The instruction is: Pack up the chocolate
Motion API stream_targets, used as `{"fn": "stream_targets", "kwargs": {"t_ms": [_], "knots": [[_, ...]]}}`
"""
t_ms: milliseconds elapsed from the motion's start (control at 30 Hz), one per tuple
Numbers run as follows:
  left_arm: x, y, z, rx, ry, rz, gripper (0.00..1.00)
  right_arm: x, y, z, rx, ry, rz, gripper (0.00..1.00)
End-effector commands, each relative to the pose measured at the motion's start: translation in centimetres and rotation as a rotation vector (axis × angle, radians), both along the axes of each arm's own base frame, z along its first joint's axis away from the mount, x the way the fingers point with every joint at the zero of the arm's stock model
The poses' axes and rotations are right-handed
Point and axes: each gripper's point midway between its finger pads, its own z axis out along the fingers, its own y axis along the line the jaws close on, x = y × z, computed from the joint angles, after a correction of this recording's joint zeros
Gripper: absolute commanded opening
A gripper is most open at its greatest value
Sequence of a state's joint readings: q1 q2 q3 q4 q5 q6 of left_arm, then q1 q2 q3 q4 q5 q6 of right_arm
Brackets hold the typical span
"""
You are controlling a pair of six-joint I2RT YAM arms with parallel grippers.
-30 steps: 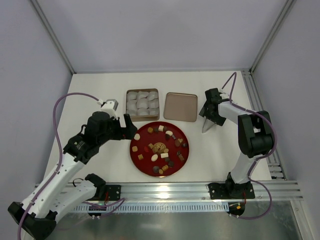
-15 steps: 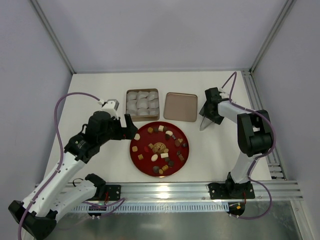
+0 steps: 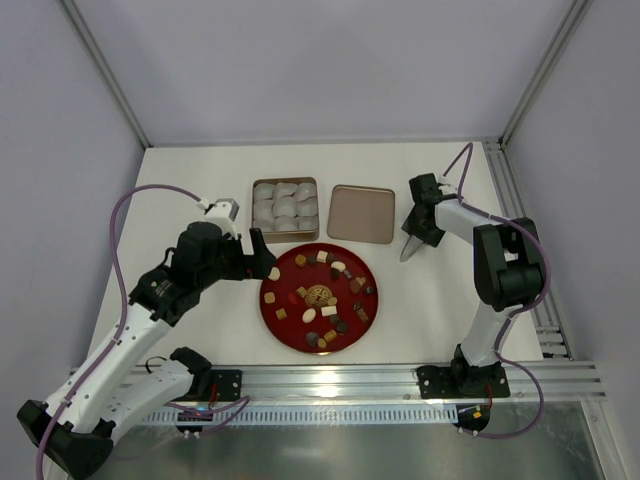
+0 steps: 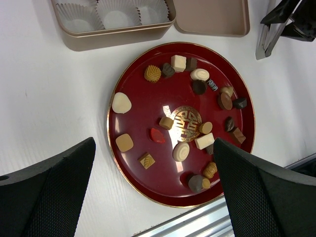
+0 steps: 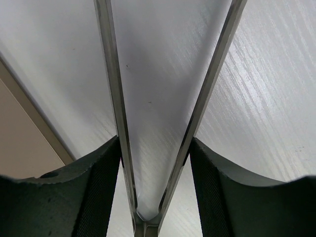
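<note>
The chocolate lies scattered over a round red plate with a thin gold rim. There are about two dozen small pieces in dark brown, tan, cream and one red, most of them round the outer part of the plate and a few near its middle. A round gold emblem is stamped at the plate's centre; its angular pattern looks like a stylised Chinese character, but it is too small to read. The plate rests on the white table. Just beyond it stands an open champagne-coloured tin filled with white crinkled paper cups, and its flat lid lies beside the tin on the right. None of the sweets can be seen in the cups. The left gripper hovers above the plate's left part with its black fingers spread wide and nothing between them. The right gripper is to the right of the lid and well apart from the plate, pinching a pair of metal tongs. Its pads press the outsides of the two arms close to the hinge, and the arms fan out in a V away from the table.
</note>
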State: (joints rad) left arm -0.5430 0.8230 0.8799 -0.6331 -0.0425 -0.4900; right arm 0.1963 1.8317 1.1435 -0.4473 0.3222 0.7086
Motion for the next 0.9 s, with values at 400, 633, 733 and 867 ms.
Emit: {"fn": "stream_targets", "kwargs": {"t_ms": [400, 633, 733, 867], "knots": [[0.2, -0.4, 1.0, -0.026, -0.029, -0.011, 1.0, -2.1, -0.5, 9.6, -0.083, -0.117, 0.182, 0.57], [0.2, -0.4, 0.9, -0.028, -0.029, -0.008, 1.0, -4.4, -0.1, 11.3, -0.048, -0.148, 0.225, 0.57], [0.2, -0.4, 0.9, -0.026, -0.027, -0.008, 1.0, -5.4, 0.0, 12.3, -0.031, -0.172, 0.241, 0.57], [0.3, -0.3, 0.9, -0.022, -0.027, -0.002, 1.0, -6.6, 0.7, 14.2, 0.0, -0.218, 0.275, 0.51]]}}
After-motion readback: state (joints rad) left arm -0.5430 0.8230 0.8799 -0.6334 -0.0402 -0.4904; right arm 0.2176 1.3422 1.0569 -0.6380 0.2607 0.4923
